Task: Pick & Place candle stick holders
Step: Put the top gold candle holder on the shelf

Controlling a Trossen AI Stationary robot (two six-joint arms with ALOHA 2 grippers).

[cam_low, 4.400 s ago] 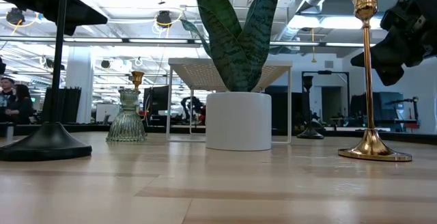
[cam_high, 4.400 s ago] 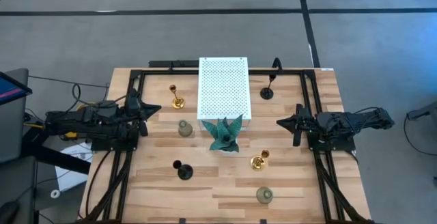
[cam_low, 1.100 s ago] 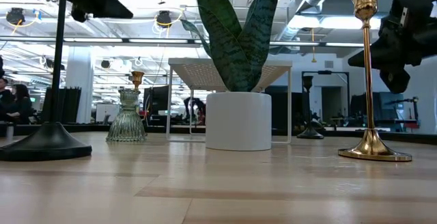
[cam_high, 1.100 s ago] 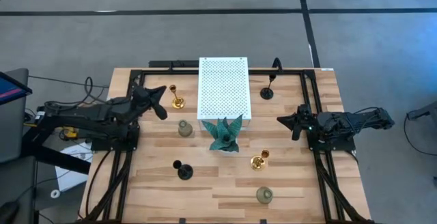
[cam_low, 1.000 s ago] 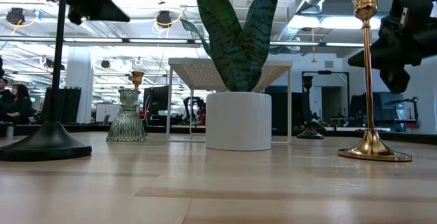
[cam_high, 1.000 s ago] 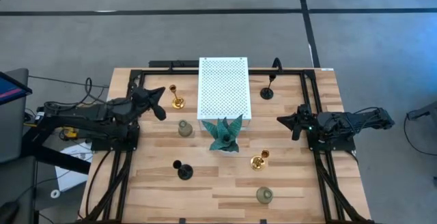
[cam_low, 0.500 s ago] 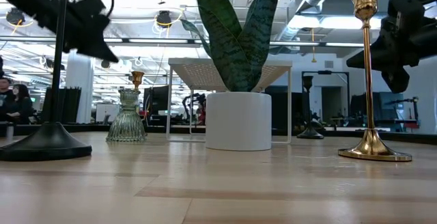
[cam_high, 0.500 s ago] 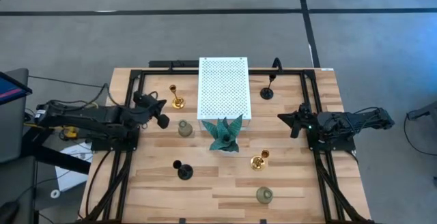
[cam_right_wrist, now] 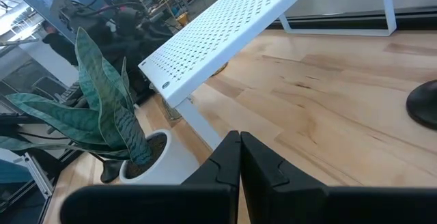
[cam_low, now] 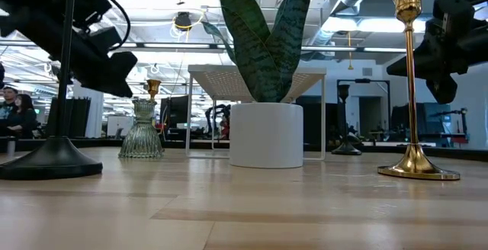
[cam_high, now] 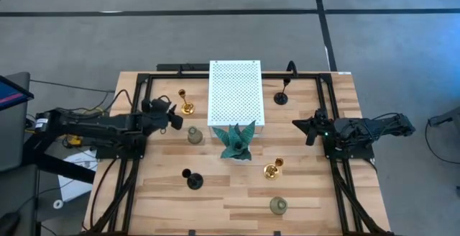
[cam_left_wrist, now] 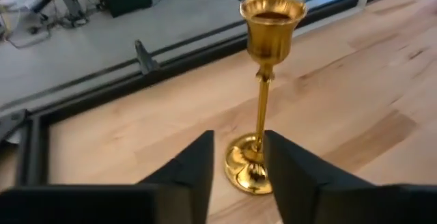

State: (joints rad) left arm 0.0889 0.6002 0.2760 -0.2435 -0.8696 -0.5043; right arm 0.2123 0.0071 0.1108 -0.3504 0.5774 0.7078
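A pale wooden worktop (cam_high: 223, 193) with a black frame stands on grey floor; an open-plan room lies behind it. A white perforated rack (cam_high: 236, 92) sits at the back centre, a potted plant (cam_high: 237, 141) before it. Six candle stick holders are scattered around them. The left claw (cam_left_wrist: 237, 176), fingers narrowly parted, empty, faces the gold holder (cam_high: 186, 102) at back left, just short of its base. The right claw (cam_high: 296, 127) hovers pressed shut at the right edge, well apart from the gold holder (cam_high: 273, 168) nearby.
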